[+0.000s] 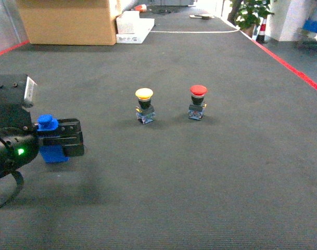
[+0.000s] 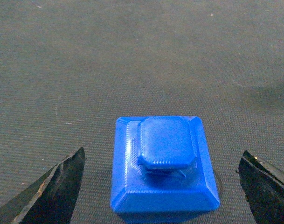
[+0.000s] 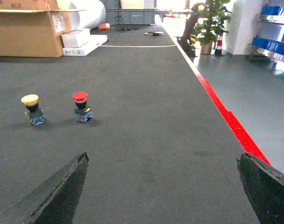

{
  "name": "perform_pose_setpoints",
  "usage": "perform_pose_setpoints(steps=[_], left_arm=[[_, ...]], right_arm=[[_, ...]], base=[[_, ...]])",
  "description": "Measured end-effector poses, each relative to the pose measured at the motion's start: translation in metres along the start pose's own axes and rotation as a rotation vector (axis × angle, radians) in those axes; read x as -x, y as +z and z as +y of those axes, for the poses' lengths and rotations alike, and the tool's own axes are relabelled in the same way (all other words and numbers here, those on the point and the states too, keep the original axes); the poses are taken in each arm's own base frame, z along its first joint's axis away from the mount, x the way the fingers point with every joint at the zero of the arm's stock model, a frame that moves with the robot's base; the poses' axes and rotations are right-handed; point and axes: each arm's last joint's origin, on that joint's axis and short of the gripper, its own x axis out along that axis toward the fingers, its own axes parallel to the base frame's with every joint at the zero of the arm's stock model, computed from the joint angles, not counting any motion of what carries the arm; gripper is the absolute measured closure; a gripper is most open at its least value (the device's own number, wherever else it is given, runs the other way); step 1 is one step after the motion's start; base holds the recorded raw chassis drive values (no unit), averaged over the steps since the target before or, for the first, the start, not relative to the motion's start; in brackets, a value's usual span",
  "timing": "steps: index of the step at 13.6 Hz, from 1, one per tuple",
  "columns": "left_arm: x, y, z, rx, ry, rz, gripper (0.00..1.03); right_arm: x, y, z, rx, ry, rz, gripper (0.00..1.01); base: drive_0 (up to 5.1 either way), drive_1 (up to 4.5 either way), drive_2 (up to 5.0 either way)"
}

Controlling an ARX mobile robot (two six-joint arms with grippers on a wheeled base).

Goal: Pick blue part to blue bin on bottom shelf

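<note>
The blue part [image 2: 164, 170] is a bright blue squarish block with a raised cap, standing on the dark carpet. My left gripper [image 2: 162, 151] is open. Its two black fingers [image 2: 58, 186] flank the block with a clear gap on each side. In the head view the blue part [image 1: 53, 152] sits at the far left, half hidden by the left gripper [image 1: 58, 140]. My right gripper [image 3: 162, 156] is open over bare carpet and holds nothing. Blue bins [image 3: 268, 44] show far off on a steel rack [image 3: 277, 54] at the right; I cannot tell which one is the blue bin.
A yellow-capped push button [image 1: 144, 105] and a red-capped push button [image 1: 198, 102] stand mid-floor. A red floor line [image 1: 293, 67] runs along the right. A cardboard box [image 1: 70, 21], white boxes [image 1: 133, 26] and a potted plant [image 1: 250, 13] stand at the back.
</note>
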Motion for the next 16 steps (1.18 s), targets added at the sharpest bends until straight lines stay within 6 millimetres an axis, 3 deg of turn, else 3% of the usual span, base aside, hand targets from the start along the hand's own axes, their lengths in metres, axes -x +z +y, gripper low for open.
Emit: perform_pose_setpoints(steps=[6,7,10,12,14,16], left_arm=[[-0.037,0.002,0.008,0.030,0.046,0.035,0.05],[-0.041,0.004,0.009,0.028,0.055,0.038,0.10],[-0.045,0.004,0.010,0.024,0.045,0.050,0.43],[-0.045,0.005,0.012,0.029,0.034,0.044,0.59],[-0.016,0.002,0.015,0.068,0.019,0.031,0.59],[0.054,0.013,0.015,0.051,0.019,-0.067,0.59]], right_arm=[[0.000,0.000,0.000,0.000,0.000,0.000,0.03],[0.000,0.000,0.000,0.000,0.000,0.000,0.03],[0.000,0.000,0.000,0.000,0.000,0.000,0.03],[0.000,0.000,0.000,0.000,0.000,0.000,0.03],[0.000,0.000,0.000,0.000,0.000,0.000,0.03],[0.000,0.000,0.000,0.000,0.000,0.000,0.03]], base=[[0.0,0.00,0.0],[0.0,0.00,0.0],[0.0,0.00,0.0],[0.0,0.00,0.0],[0.0,0.00,0.0],[0.0,0.00,0.0]])
